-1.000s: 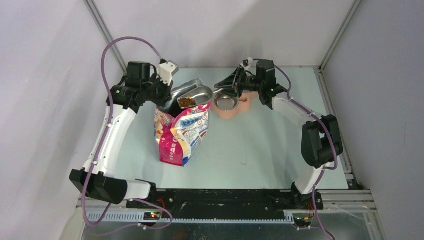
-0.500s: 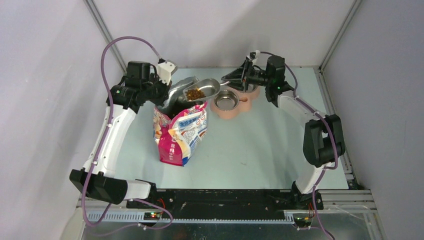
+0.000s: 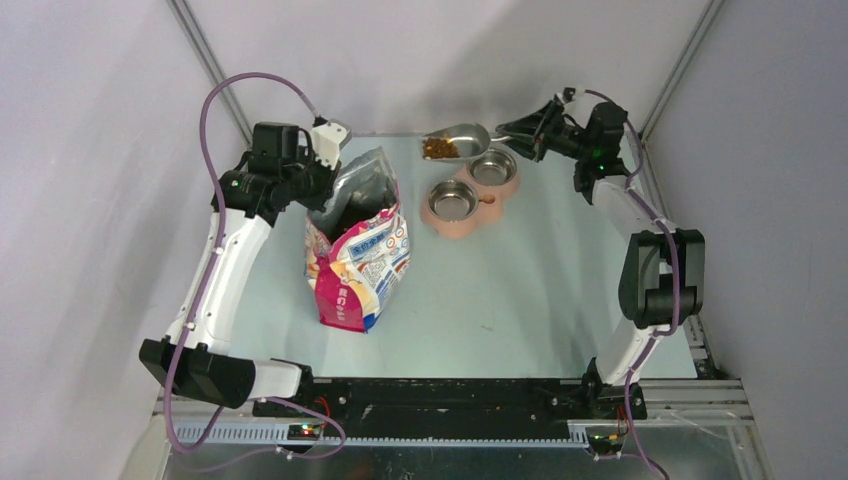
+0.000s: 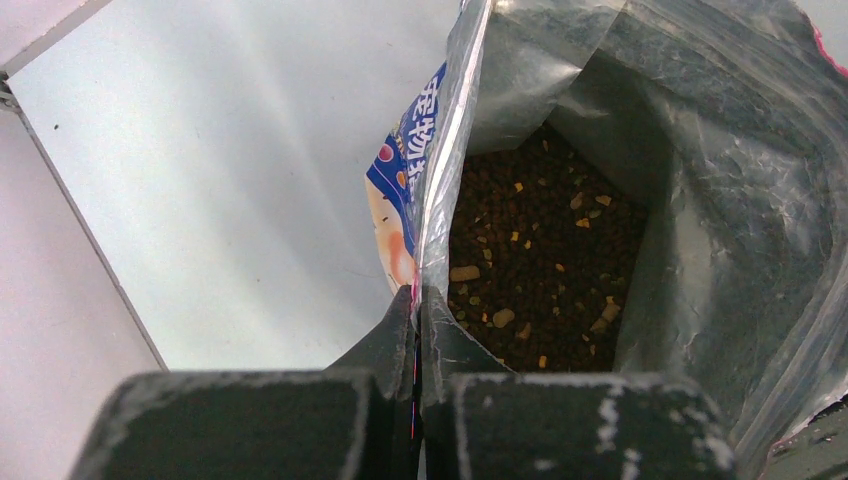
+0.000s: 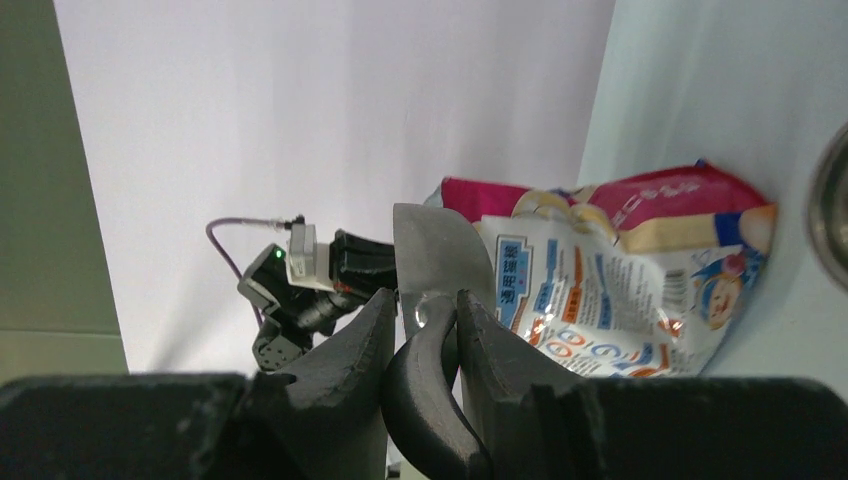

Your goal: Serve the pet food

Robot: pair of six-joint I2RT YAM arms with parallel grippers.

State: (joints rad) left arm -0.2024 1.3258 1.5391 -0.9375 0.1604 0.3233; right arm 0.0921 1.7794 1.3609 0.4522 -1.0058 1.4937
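Kibble [image 3: 438,148], small dark-brown dry pieces, lies heaped in the grey metal scoop [image 3: 468,138], held just left of the far steel bowl in the pink twin-bowl holder [image 3: 452,229]. Our right gripper [image 5: 420,320] is clamped on the scoop's handle. Both bowls look empty, so we judge pouring remains. Our left gripper [image 4: 418,305] pinches the rim of the pink-white-blue printed bag [image 3: 360,265].

Pale green table [image 3: 520,290], grey walls around it. Printed pink-white-blue bag [image 3: 360,265] stands at 9 o'clock of table centre, mouth open toward 12 o'clock, silver lining showing. Pink two-bowl feeder [image 3: 447,226] at 12 o'clock, set diagonally: near steel bowl [image 3: 452,199], far steel bowl [image 3: 493,167]. Grey metal scoop [image 3: 470,137] at 10 o'clock of the far bowl, open side up, handle toward 3 o'clock.
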